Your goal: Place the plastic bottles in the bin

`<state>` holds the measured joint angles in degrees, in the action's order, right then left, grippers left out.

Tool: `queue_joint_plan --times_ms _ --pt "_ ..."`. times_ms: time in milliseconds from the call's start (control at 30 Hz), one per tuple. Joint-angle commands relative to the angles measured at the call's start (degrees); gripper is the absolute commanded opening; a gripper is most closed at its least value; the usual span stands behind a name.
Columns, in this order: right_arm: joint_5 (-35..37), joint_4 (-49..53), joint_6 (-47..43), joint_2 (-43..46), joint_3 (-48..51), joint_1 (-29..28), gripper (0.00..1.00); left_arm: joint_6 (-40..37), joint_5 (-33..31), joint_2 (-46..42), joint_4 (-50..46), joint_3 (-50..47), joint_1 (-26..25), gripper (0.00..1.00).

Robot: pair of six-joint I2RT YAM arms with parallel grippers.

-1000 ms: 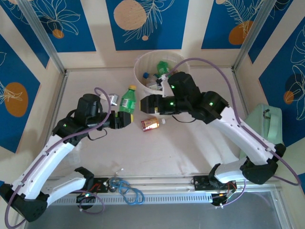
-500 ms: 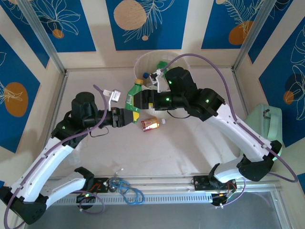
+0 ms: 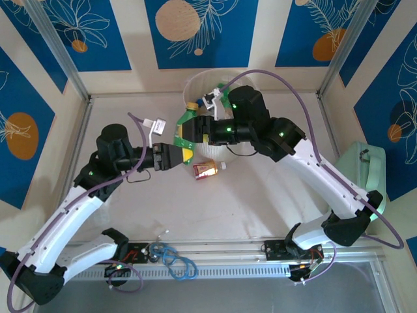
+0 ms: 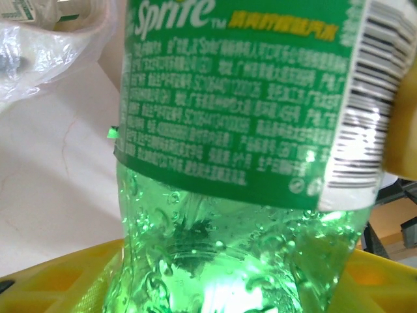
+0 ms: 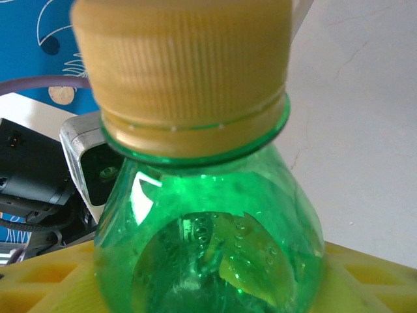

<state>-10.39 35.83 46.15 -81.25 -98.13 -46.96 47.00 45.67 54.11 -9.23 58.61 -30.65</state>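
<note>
**Two claws, one green bottle**

The left claw (image 3: 174, 157) clamps the lower body of a green plastic bottle (image 3: 187, 121). The right claw (image 3: 185, 132) is closed on the bottle's shoulder, just under the yellow cap (image 3: 191, 106). The bottle hangs tilted between them above the tabletop (image 3: 247, 208), just in front of the bin (image 3: 189, 88). An amber bottle (image 3: 205, 169) lies on its side on the tabletop nearby.

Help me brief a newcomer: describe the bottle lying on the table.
Find the tall pale bin at the far edge of the table. In front of it, nearer than the held-up green bottle, the amber bottle lies on its side; its red label sets it apart.
</note>
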Motion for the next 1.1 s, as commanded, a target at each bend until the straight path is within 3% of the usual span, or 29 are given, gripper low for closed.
queue_joint_plan --times_ms 0,200,267,400,433,667,867,1067 --pt "-2.13 -3.08 1.05 -0.58 1.22 0.99 0.68 2.26 3.9 0.55 7.42 -0.69 -0.2 0.62" --pt "-3.16 -4.92 1.99 0.12 2.73 1.96 0.54 4.53 4.39 1.3 10.79 -0.69 -0.11 0.63" --pt "-3.1 -5.72 2.29 0.76 3.49 2.3 0.51 4.82 3.64 1.22 10.9 -0.6 -0.1 0.72" --pt "-2.83 -7.64 3.56 2.26 5.15 3.33 0.49 4.76 0.46 0.24 10.17 -1.07 -0.11 0.99" --pt "-2.55 -7.92 3.61 2.54 5.25 3.56 0.48 4.76 -0.23 -0.14 10.29 -1.36 -0.11 1.0" --pt "1.28 -8.55 4.75 4.47 5.62 4.32 0.46 4.06 -1.56 -2.14 9.38 -2.1 -0.11 1.0" --pt "-0.18 -11.2 6.58 5.09 6.92 4.86 0.46 4.62 -2.6 -2.27 9.63 -2.71 -0.11 0.91" --pt "-2.02 -14.24 8.72 5.49 8.79 4.86 0.45 5.83 -1.96 -0.77 12.78 -3.15 -0.1 0.92"
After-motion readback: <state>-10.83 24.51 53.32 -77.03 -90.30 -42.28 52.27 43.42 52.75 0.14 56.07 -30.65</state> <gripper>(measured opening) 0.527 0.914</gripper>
